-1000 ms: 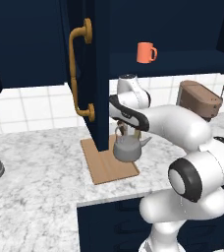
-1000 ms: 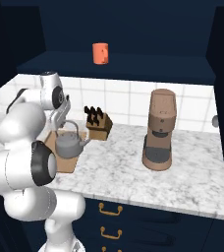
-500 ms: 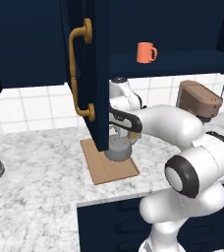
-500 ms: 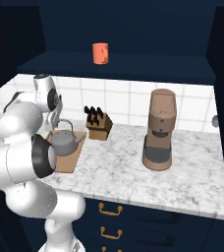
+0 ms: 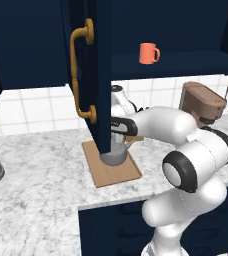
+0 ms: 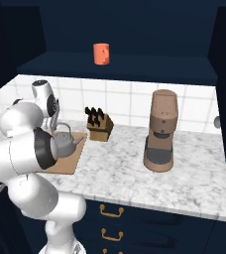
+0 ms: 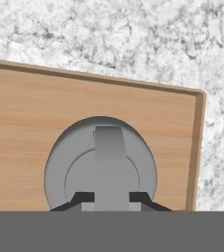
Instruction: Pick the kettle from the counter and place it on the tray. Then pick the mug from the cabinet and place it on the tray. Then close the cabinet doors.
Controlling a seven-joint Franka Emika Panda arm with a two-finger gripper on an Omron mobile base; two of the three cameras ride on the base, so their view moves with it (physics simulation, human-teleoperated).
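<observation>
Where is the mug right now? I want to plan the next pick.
The mug stands on the open cabinet's shelf, above and to the right of the tray in the left base view, and up left of the brown coffee machine in the right one.

From the left, the open cabinet door [image 5: 97,75] hides the gripper and part of the kettle [image 5: 114,157], while from the right the robot's own forearm covers part of the kettle [image 6: 65,143] and much of the tray [image 6: 68,161].

No readable text, labels, brands, numbers or signs on anything in any view.
</observation>
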